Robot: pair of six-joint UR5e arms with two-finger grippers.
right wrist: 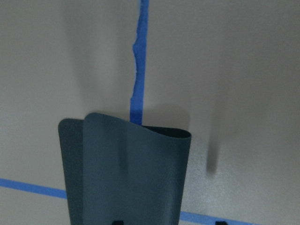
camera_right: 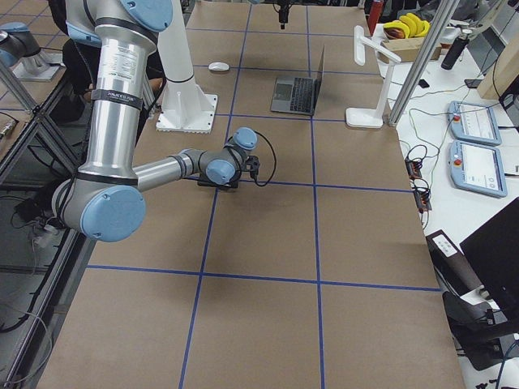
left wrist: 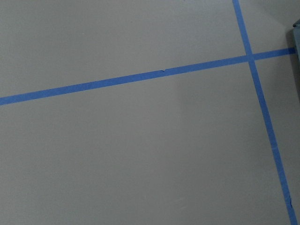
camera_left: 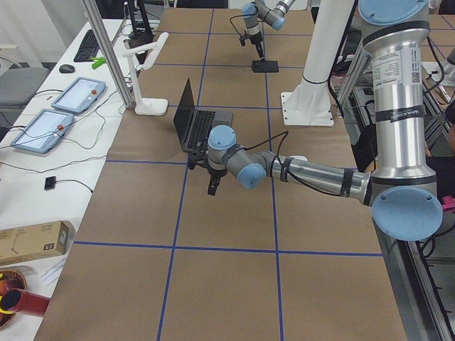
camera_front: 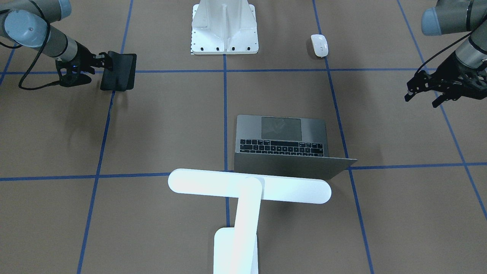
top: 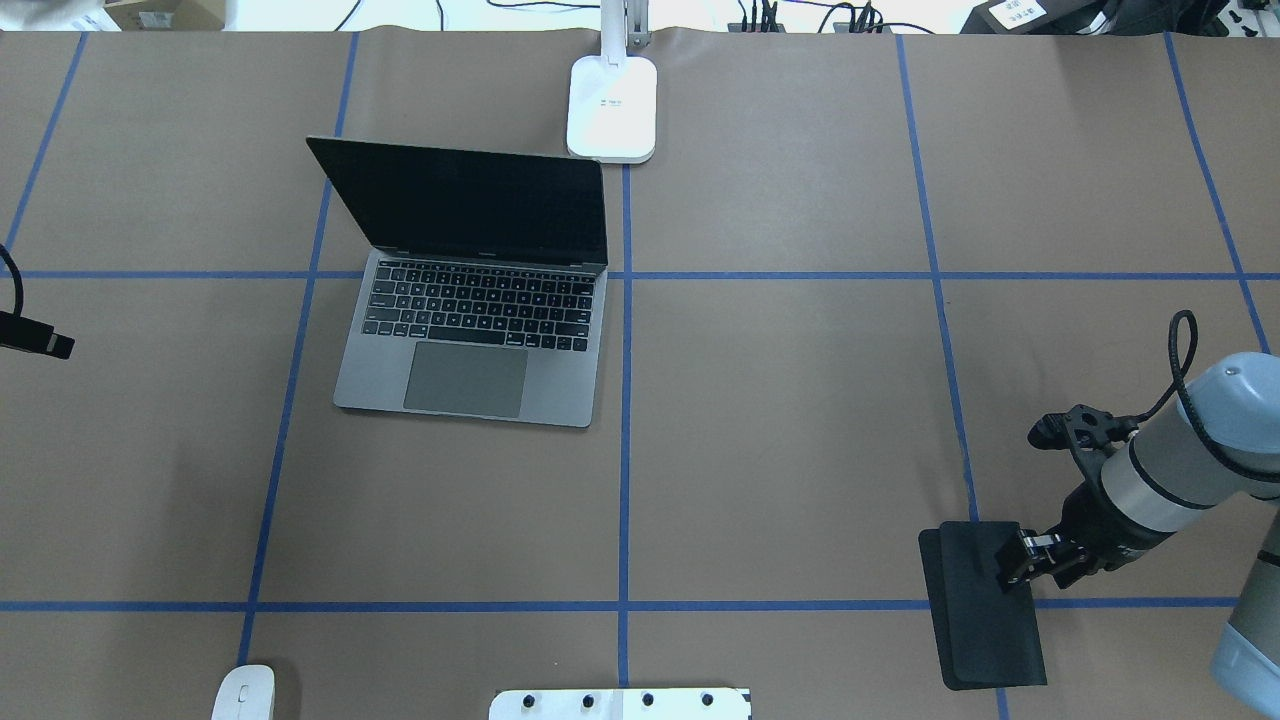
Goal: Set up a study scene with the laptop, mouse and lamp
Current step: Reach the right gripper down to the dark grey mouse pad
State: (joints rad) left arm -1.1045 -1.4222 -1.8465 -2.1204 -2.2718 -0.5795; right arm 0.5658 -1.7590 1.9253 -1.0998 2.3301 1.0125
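The laptop [camera_front: 281,140] [top: 480,310] stands open on the table, its keyboard towards the robot. The white mouse [camera_front: 319,45] [top: 245,693] lies near the robot's base, on its left side. The white lamp [camera_front: 249,186] stands behind the laptop, with its base [top: 612,105] at the far edge. My left gripper [camera_front: 422,97] is open and empty, hovering out to the left of the laptop. My right gripper [camera_front: 108,59] [top: 1018,567] is partly open at the edge of a flat black mat [camera_front: 118,71] [top: 985,610], which looks bent in the right wrist view [right wrist: 124,173].
The white ribbed pedestal [camera_front: 224,30] [top: 620,705] stands at the robot's side of the table, between the arms. Blue tape lines divide the brown table top [top: 780,430]. The left wrist view shows the table, tape and an edge of the laptop.
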